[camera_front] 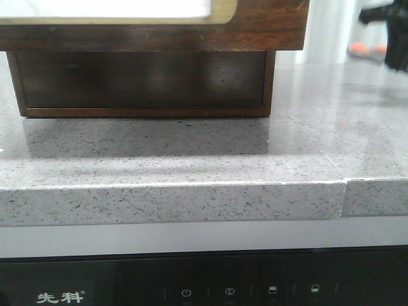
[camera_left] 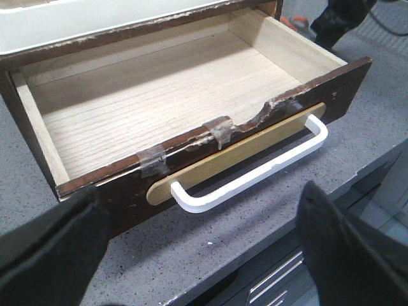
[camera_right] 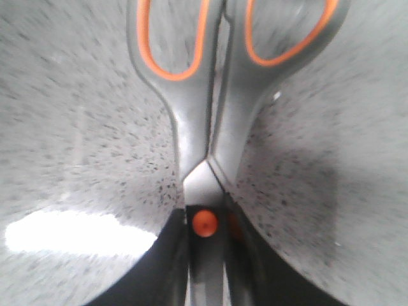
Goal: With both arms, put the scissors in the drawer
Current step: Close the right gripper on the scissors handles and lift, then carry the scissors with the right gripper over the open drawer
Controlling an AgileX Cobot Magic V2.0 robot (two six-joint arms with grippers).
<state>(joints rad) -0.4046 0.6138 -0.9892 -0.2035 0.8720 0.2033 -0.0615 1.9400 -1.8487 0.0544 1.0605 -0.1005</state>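
The drawer (camera_left: 159, 95) is pulled open and empty, with a pale wood floor, a chipped and taped dark front and a white handle (camera_left: 255, 172). In the front view its dark front (camera_front: 268, 25) with the cream panel fills the top. My left gripper (camera_left: 197, 255) is open and empty, its fingers (camera_left: 51, 248) spread over the counter just in front of the handle. My right gripper (camera_right: 205, 255) is shut on the scissors (camera_right: 204, 127) at the orange pivot, with the orange-lined loops pointing away from it. It hangs over the counter to the right of the drawer (camera_front: 386, 25).
The grey speckled counter (camera_front: 191, 159) carries the wooden cabinet (camera_front: 140, 80); its front edge has a seam at the right (camera_front: 344, 191). A black appliance panel (camera_front: 223, 287) sits below the edge. The right arm also shows beyond the drawer's far corner in the left wrist view (camera_left: 338, 16).
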